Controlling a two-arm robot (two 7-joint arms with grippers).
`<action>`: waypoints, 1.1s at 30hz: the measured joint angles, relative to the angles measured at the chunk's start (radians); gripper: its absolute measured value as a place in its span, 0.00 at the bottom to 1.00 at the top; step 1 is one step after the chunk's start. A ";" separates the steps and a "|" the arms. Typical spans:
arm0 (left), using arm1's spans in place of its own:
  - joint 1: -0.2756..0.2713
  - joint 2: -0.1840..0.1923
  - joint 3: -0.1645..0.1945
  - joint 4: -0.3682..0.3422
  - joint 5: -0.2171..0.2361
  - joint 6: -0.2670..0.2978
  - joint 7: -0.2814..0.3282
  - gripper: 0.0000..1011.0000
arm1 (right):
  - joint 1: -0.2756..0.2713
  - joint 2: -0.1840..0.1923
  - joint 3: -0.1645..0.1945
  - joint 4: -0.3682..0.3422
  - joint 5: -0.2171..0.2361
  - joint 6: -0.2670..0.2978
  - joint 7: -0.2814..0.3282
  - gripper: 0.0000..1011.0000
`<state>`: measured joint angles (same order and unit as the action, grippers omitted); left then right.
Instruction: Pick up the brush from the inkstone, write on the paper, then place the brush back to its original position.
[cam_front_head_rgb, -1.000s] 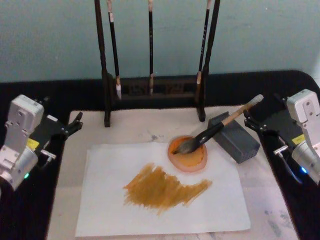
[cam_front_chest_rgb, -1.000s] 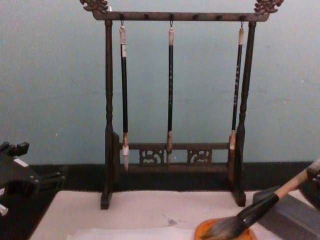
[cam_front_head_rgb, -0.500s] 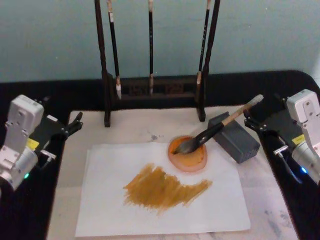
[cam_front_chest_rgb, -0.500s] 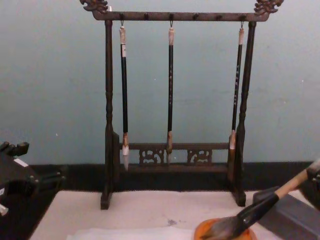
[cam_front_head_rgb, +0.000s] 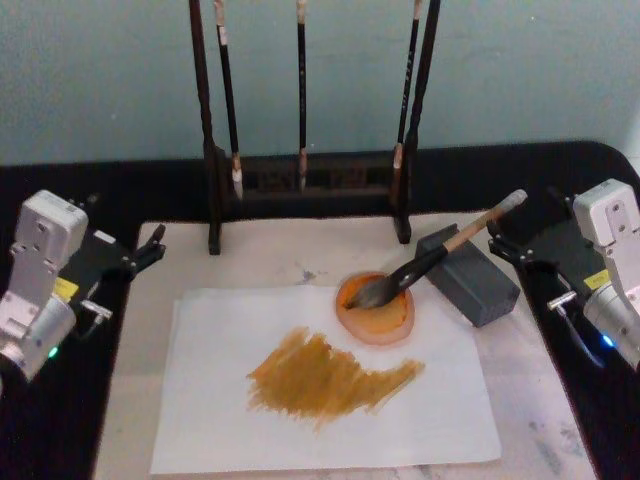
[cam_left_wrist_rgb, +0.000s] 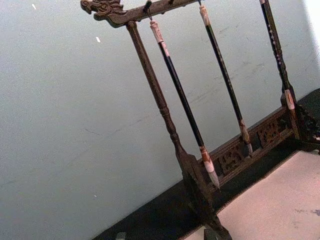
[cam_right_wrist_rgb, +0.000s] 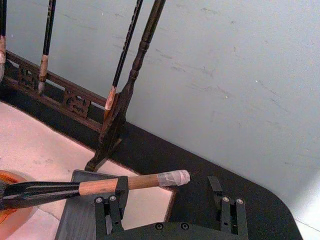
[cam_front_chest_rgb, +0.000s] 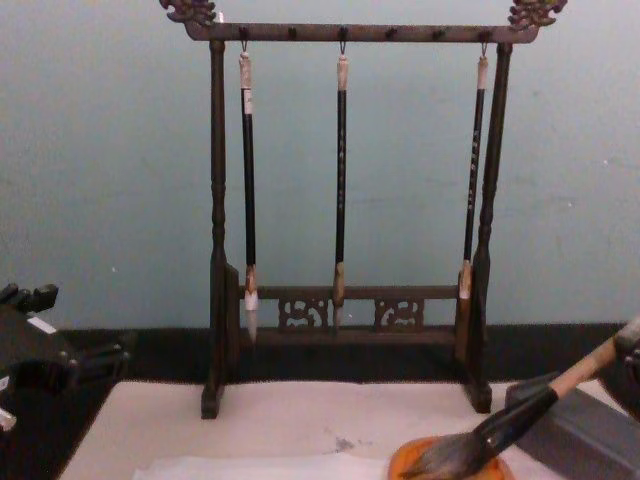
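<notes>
**Nothing moves: the brush lies in the dish, both arms stand off**

Across the last second the scene holds still, with no shift in either arm or in the brush (cam_front_head_rgb: 430, 262). Its bushy tuft sits in the orange inkstone (cam_front_head_rgb: 385, 318), which rests on the far right part of the paper (cam_front_head_rgb: 220, 400). The handle slopes up over the grey block (cam_front_head_rgb: 470, 275), and its taped end points toward the right gripper (cam_front_head_rgb: 502, 248). That gripper hovers just beside the handle's end with its jaws spread, pinching nothing. The left gripper (cam_front_head_rgb: 152, 245) waits at the desk's (cam_front_head_rgb: 545, 400) far left edge, well apart from the paper, its jaws also spread and empty. A broad orange-brown smear (cam_front_head_rgb: 330, 375) covers the middle of the sheet. Despite that mark, the brush looks yet to be picked up, and the stillness suggests the task is at or near its start.
</notes>
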<state>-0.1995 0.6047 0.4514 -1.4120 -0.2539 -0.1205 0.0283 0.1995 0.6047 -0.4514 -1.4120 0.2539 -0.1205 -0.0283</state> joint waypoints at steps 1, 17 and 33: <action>0.000 0.000 0.000 0.000 0.000 0.000 0.000 1.00 | 0.000 0.000 0.000 0.000 0.000 0.000 0.000 0.99; 0.000 0.000 0.000 0.000 0.000 0.000 0.000 1.00 | -0.239 -0.019 0.293 -0.181 0.597 0.137 0.249 0.99; 0.000 0.000 0.000 0.000 0.000 0.000 0.000 1.00 | -0.291 -0.085 0.413 -0.166 1.074 0.416 0.271 0.99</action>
<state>-0.1995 0.6047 0.4514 -1.4119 -0.2539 -0.1205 0.0283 -0.0915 0.5194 -0.0382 -1.5777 1.3279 0.2958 0.2425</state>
